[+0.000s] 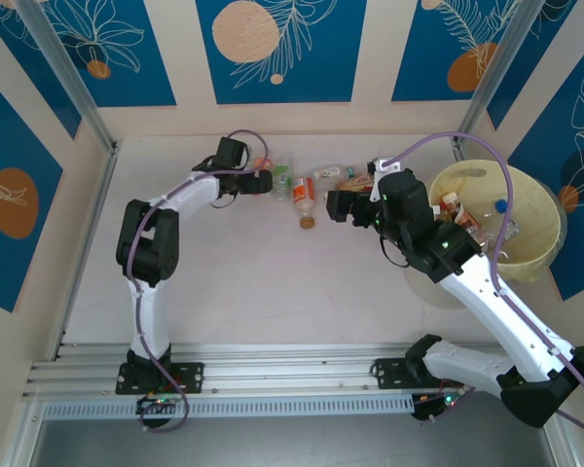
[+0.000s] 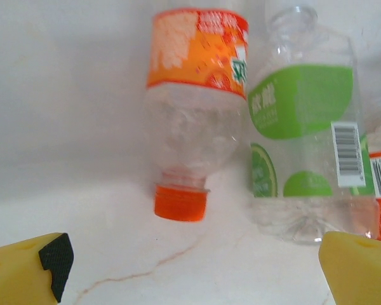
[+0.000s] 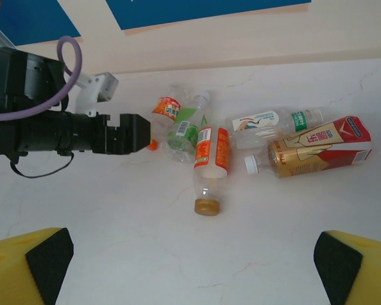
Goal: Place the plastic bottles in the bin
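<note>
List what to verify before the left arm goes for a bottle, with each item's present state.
1. The left claw is open: ok, jaws wide apart, nothing held.
2. It is aimed at the orange-capped bottle: ok, the bottle lies ahead inside its span, cap toward the claw.
3. Target is alone in the span: not ok, the green-label bottle lies close beside it, also inside the span.
4. The right claw is open and empty: ok.
5. Claws are apart: ok, the gold-capped bottle lies between them in the top view.
6. The bin has room: ok, it holds a few bottles, with space left.
</note>
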{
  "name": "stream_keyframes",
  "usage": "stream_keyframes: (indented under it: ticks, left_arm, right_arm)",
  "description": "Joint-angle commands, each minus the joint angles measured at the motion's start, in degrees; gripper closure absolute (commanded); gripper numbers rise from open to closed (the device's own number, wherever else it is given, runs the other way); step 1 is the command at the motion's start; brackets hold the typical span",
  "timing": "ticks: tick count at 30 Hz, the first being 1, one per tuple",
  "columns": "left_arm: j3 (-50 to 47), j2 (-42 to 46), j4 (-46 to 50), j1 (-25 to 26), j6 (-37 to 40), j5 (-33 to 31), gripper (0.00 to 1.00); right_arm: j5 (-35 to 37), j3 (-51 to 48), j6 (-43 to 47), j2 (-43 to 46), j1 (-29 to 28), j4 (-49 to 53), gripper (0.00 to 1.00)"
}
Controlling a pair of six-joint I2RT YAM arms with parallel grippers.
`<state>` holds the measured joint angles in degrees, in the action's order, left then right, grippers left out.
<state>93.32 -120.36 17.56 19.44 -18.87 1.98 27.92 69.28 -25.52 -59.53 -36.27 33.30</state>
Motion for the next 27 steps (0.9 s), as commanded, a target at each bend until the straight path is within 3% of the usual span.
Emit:
stream_keyframes:
  ticks: [1,9,15,27]
  left_arm:
    - [0.4,-0.5,-0.6,-1.4,1.8,1.6,0.00]
    - [8.4,-9.5,4.2,-1.4,2.2,2.2,0.22]
    - [12.1,-13.1,6.2,-0.9,3.0,3.5,0.28]
    - [19.0,-18.7,10.8,0.8,3.9,0.7,0.51]
  right_arm:
    - [1.1,0.1,-0.5,-0.8,0.0,-0.2,0.01]
    - [0.7,0.8,-0.7,-1.4,-0.1,0.0,0.00]
    - [0.9,0.7,-0.8,-1.6,-0.1,0.0,0.00]
    - [1.2,0.9,-0.1,-2.0,0.0,0.3,0.01]
